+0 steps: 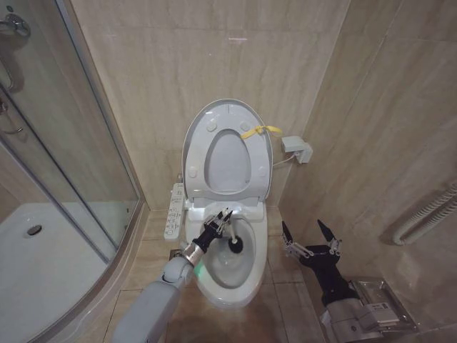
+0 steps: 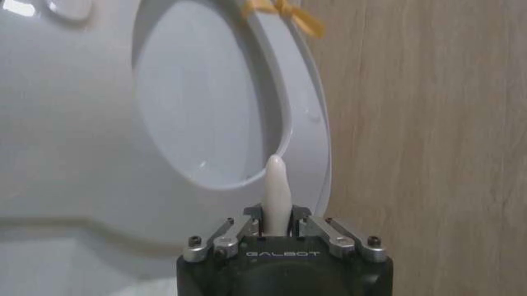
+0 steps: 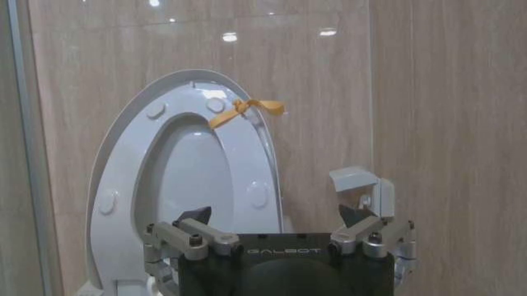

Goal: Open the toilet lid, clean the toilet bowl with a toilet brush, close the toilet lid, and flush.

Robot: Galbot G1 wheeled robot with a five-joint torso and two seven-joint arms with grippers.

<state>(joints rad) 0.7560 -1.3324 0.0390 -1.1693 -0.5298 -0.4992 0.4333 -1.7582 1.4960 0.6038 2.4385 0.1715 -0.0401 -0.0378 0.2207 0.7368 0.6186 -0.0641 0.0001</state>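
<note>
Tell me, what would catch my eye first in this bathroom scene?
Probably the large white oval plastic toilet lid, standing raised against the beige wall with a yellow tag at its rim. Just below, the robot's left hand grips the thin white handle of a dark-bristled toilet brush over the glossy white ceramic toilet bowl. The right hand waits open beside the toilet, above the floor.

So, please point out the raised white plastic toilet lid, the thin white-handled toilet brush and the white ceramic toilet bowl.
raised white plastic toilet lid [image 1: 214, 118]: head view, upper underside.
thin white-handled toilet brush [image 1: 236, 246]: head view, dark bristle head.
white ceramic toilet bowl [image 1: 258, 246]: head view, bare rim on the robot's right.
</note>
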